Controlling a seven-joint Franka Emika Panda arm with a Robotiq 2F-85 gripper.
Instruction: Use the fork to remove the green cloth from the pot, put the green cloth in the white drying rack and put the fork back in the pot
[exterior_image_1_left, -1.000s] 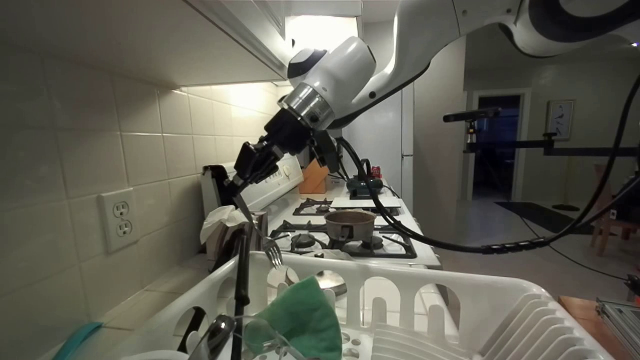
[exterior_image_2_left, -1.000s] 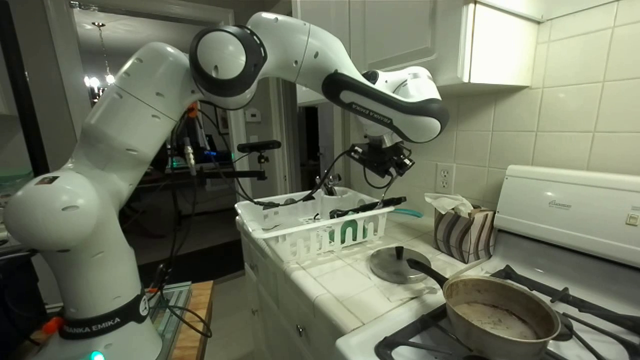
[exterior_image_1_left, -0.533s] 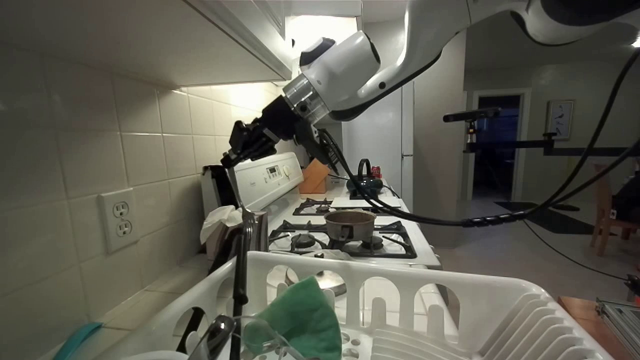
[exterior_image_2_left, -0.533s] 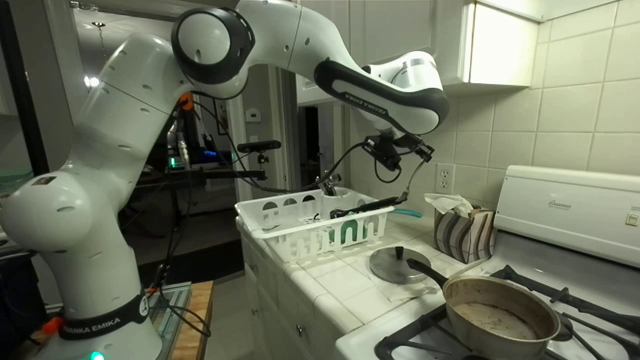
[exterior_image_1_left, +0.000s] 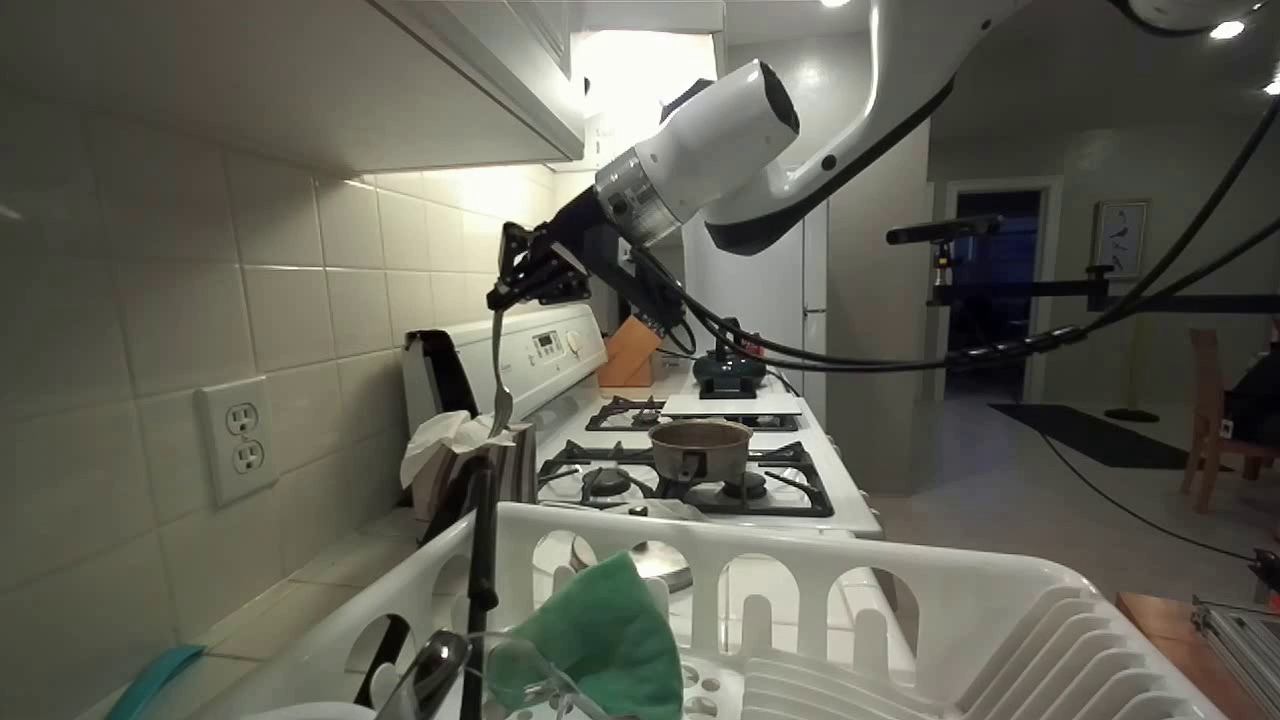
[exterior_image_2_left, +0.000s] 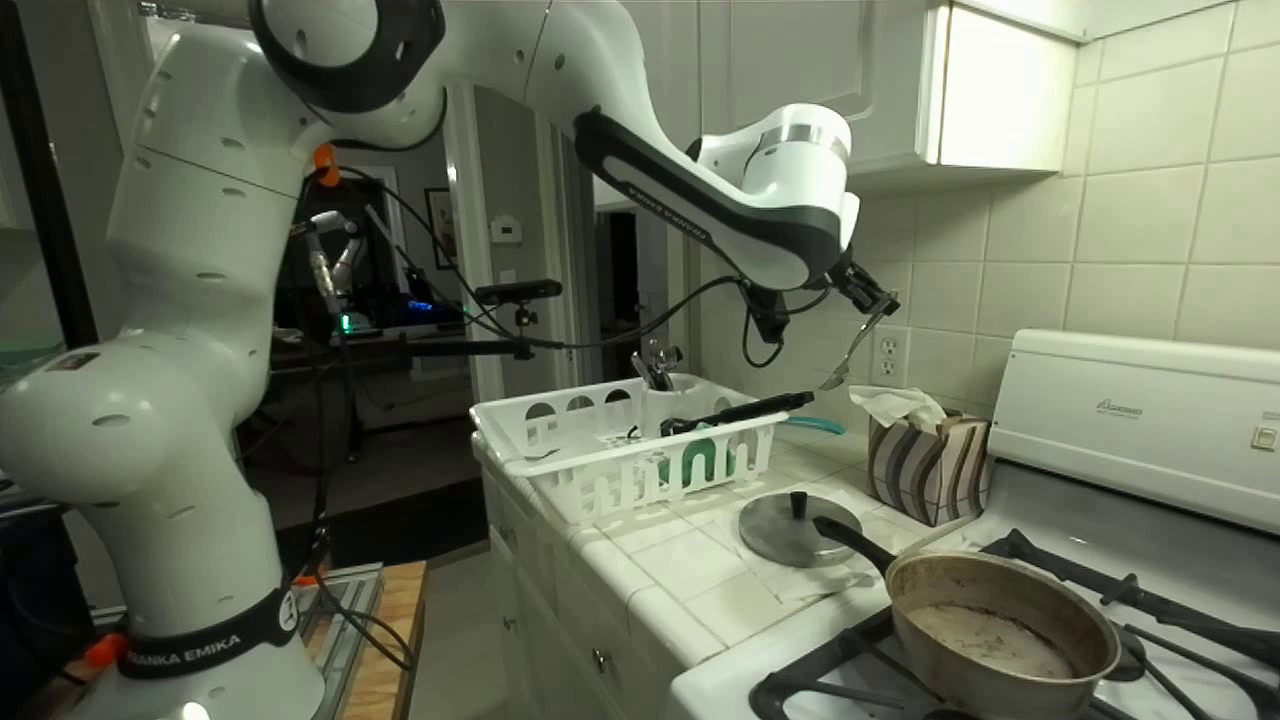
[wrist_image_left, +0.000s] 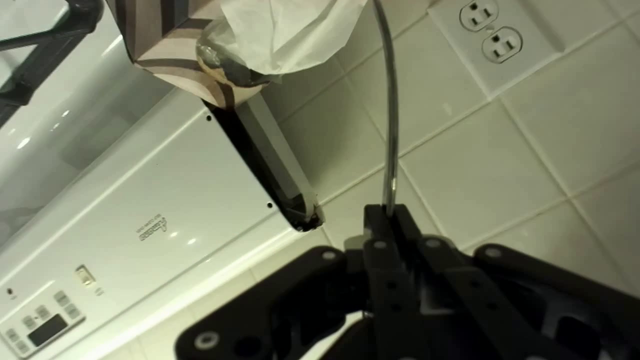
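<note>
The fork (wrist_image_left: 393, 110) is in my gripper (wrist_image_left: 389, 212), pinched by the handle, both fingers pressed in on it; in the wrist view the shaft runs to twelve o'clock and out of frame. In an exterior view its long axis slants from the gripper toward seven o'clock, tines (exterior_image_2_left: 836, 378) lowest, whereas the pot (exterior_image_2_left: 990, 630) sits on the stove (exterior_image_2_left: 1150, 450) at about five o'clock from the gripper, mouth up. I find the next move to turn on that difference: the fork must, in my judgement, travel toward five before the tines can go down past the rim. The tissue box (exterior_image_2_left: 930, 475) stands near that line (its white tissue (exterior_image_2_left: 900, 405) protrudes, a likely snag, so I would carry high). In an exterior view the green cloth (exterior_image_1_left: 605, 635) lies inside the white drying rack (exterior_image_1_left: 950, 600), between five and six o'clock from the gripper; I judge that step complete, leaving only the fork's return.
</note>
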